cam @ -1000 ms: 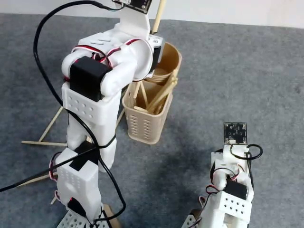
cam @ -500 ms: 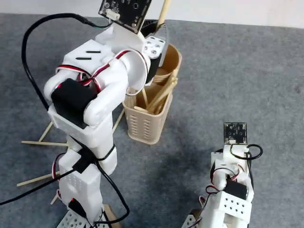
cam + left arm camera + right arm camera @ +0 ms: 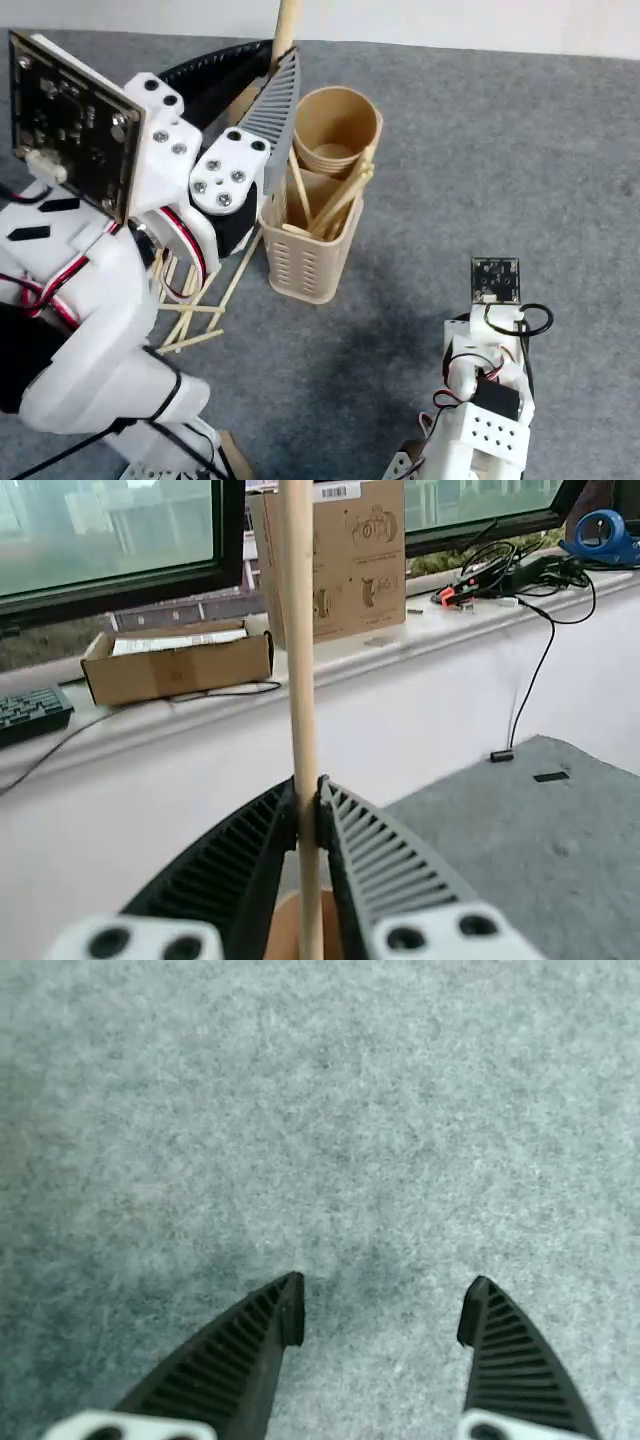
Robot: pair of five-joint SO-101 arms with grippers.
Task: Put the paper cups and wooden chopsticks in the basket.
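Two ribbed fingers of the left gripper are pinched tight on a single wooden chopstick, which stands nearly upright between them and rises well past their tips. In the high view this gripper is raised above the back left corner of the basket, and the held stick runs out of the top of the picture.

The basket is a tan slotted tub that stands upright on the grey mat. Stacked paper cups sit in its far end, and a bundle of chopsticks leans across its near end, their tips past the rim beside the cups. To the left of the basket, several loose chopsticks lie crossed on the mat, partly hidden under the left arm.

The right gripper is spread wide with nothing between its tips, just over bare mat. The right arm is folded low, well apart from the basket, to its right and nearer the camera.
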